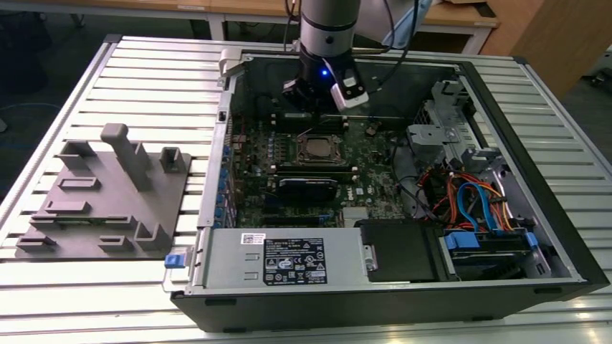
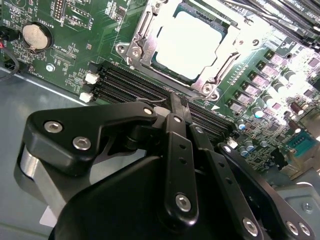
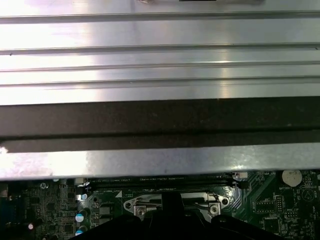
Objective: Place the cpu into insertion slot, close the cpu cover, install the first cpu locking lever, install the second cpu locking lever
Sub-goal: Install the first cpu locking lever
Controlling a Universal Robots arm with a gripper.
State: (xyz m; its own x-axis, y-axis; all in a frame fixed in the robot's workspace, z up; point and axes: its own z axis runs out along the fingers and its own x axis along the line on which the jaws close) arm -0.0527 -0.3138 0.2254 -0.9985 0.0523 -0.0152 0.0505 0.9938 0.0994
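Pressed together and holding nothing, the gripper (image 2: 175, 102) is seen in the second wrist view just beside the insertion slot (image 2: 187, 47), over the long black slots (image 2: 135, 87). The cpu (image 2: 187, 42) is seated in the socket, and the cpu cover (image 2: 145, 42) appears closed over it. Whether both locking levers are latched cannot be told.

End effector (image 1: 316, 100): low inside the open computer case (image 1: 402, 287), above the motherboard (image 1: 287, 172).
Insertion slot (image 1: 319, 149): just beside it.
Grey fixture (image 1: 105, 201): on the table (image 1: 153, 72), exterior view's left.
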